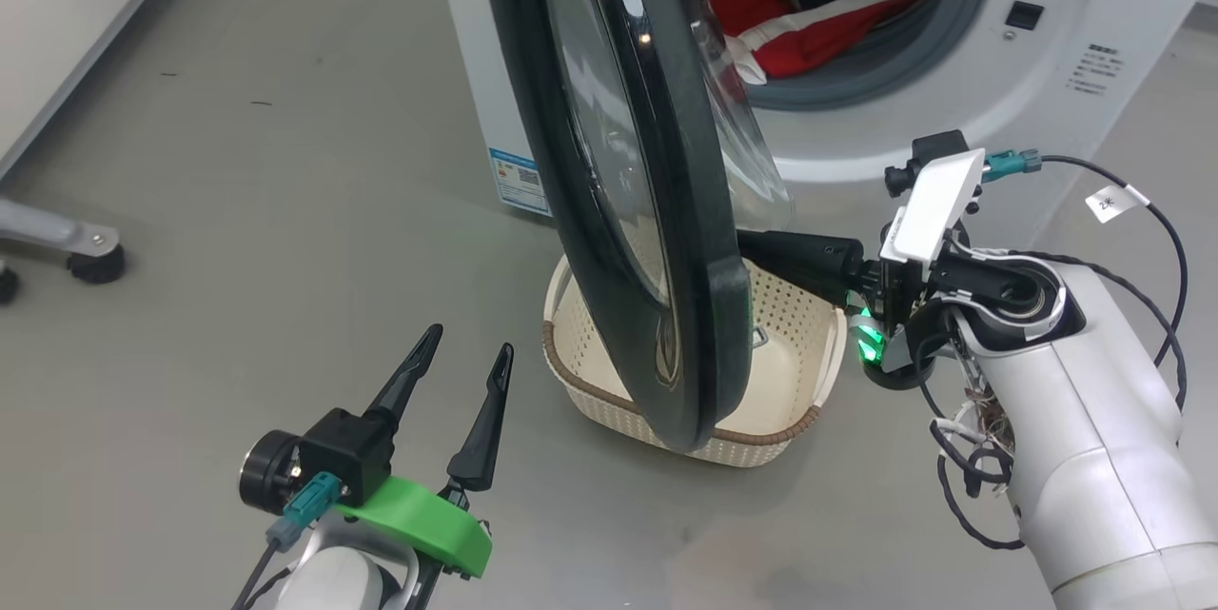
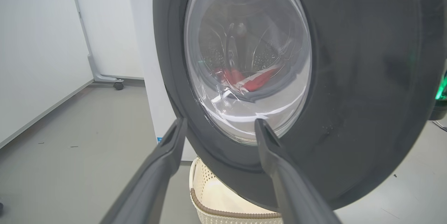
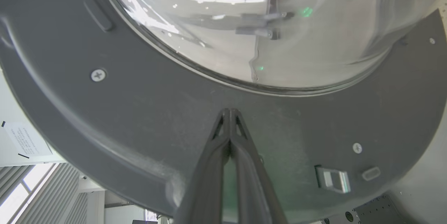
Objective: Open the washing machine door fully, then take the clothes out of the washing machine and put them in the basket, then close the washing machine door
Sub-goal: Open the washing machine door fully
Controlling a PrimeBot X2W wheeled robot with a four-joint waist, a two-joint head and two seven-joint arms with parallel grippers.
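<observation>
With your right gripper, fingers pinched together at the inner rim of the washing machine door, push steadily toward nine o'clock (the basket sits just beneath it); left gripper hovers spread wide at seven, clothes at one o'clock

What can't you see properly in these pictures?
- Head view: the washing machine door hides the middle of the basket, so its contents can't be told.
- Head view: the clothes are cut off by the top edge and the door.
- Head view: print on the blue label sticker is too small to read.
- Right wrist view: whether the shut right gripper touches the door is unclear.
</observation>
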